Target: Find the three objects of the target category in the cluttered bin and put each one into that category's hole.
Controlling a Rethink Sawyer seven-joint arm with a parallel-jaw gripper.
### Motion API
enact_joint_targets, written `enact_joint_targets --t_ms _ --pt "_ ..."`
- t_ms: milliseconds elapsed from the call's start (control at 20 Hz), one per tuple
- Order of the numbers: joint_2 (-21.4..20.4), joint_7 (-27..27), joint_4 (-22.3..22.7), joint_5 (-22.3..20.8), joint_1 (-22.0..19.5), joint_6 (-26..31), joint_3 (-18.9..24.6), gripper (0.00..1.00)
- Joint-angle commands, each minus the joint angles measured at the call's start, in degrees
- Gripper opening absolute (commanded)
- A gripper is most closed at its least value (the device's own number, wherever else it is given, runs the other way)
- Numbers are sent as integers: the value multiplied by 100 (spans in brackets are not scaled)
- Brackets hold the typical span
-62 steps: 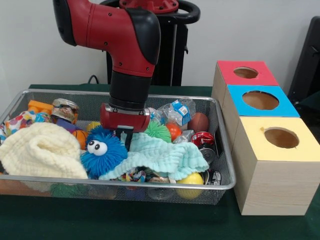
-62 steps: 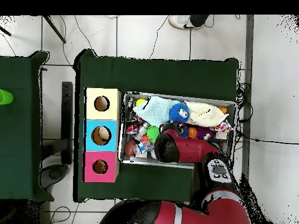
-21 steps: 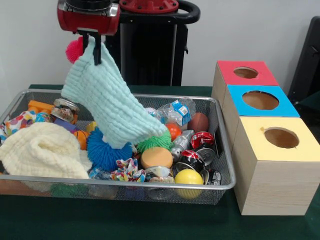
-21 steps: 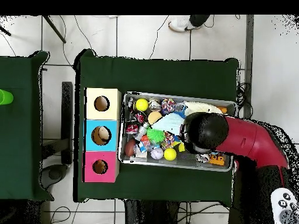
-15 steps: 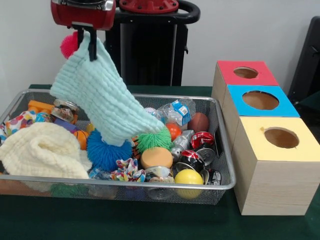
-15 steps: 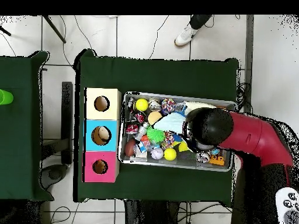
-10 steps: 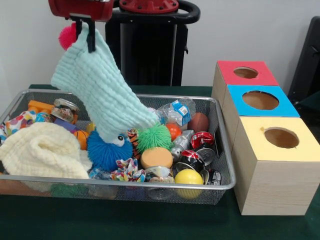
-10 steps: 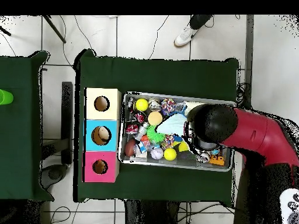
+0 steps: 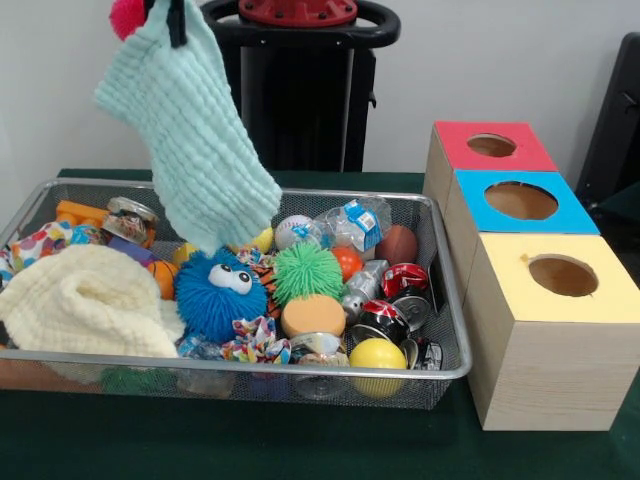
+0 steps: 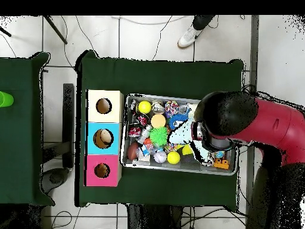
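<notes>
High above the wire bin (image 9: 440, 372), the mint-green cloth (image 9: 190, 140) hung from the gripper (image 9: 176, 22), whose dark fingers (image 9: 177, 25) were pinched shut on its top corner at the upper edge of the front view; a pink pom-pom (image 9: 127, 15) showed just beside the grip. The cloth's lower end dangled clear over the left half of the bin, just above a blue fuzzy toy with googly eyes (image 9: 215, 293). Right of that toy sat a green spiky ball (image 9: 306, 271), with an orange ball (image 9: 312, 315) in front of it and a yellow ball (image 9: 378, 354) near the front right corner. A cream cloth (image 9: 80, 300) lay bunched at the bin's left front. Crushed cans (image 9: 382, 318) and a plastic bottle (image 9: 350, 224) filled the right side, a brown ball (image 9: 397, 243) behind them. To the right of the bin stood three wooden boxes in a row, each with a round hole on top: yellow box (image 9: 560, 275) nearest, blue box (image 9: 520, 202) in the middle, red box (image 9: 492, 146) farthest. From overhead, the red arm (image 10: 262, 128) reached over the bin's end away from the boxes.
</notes>
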Motion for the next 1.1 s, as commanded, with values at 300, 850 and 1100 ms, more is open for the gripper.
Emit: enact_joint_targets --t_ms 300,850,1100 --pt "137 -1293 -401 -135 -355 364 762 0" --pt "509 -1435 -810 -302 -628 538 1041 0" --pt "676 -1425 -963 -385 -672 510 1134 0"
